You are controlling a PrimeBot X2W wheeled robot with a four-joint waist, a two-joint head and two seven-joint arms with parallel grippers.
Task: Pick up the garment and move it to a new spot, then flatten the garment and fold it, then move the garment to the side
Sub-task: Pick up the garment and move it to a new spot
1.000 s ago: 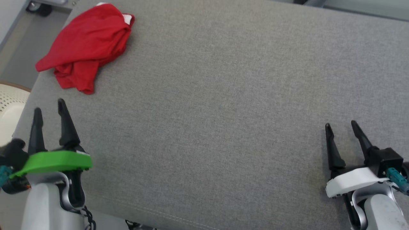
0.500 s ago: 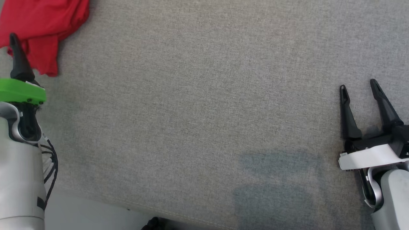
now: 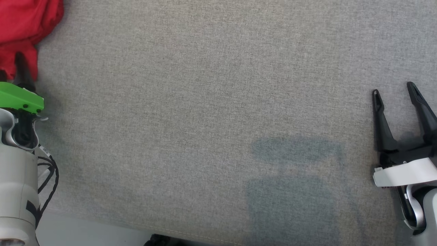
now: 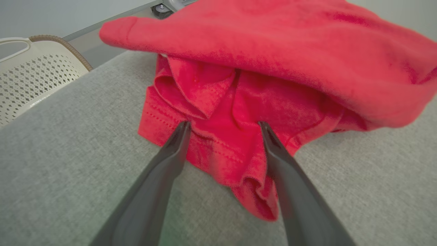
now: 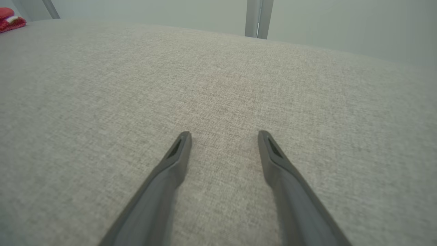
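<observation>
The garment (image 4: 273, 51) is a crumpled red heap at the far left of the grey fabric table (image 3: 205, 102); in the head view the garment (image 3: 24, 24) fills the top left corner. My left gripper (image 4: 223, 124) is open, its two fingertips spread over the garment's near hem, one on each side of a fold, and nothing is pinched. One dark finger (image 3: 21, 70) of it rises above the green mount in the head view. My right gripper (image 3: 392, 90) is open over bare fabric at the right, far from the garment. In the right wrist view, the same gripper (image 5: 223, 135) holds nothing.
A cream perforated basket (image 4: 30, 75) stands beyond the table's left edge. The table's front edge (image 3: 102, 225) runs along the bottom of the head view. A metal post (image 5: 258, 17) stands behind the far edge.
The head camera has swung, so the whole picture has shifted. My left gripper has reached forward to the garment's near hem. Both grippers have stayed open.
</observation>
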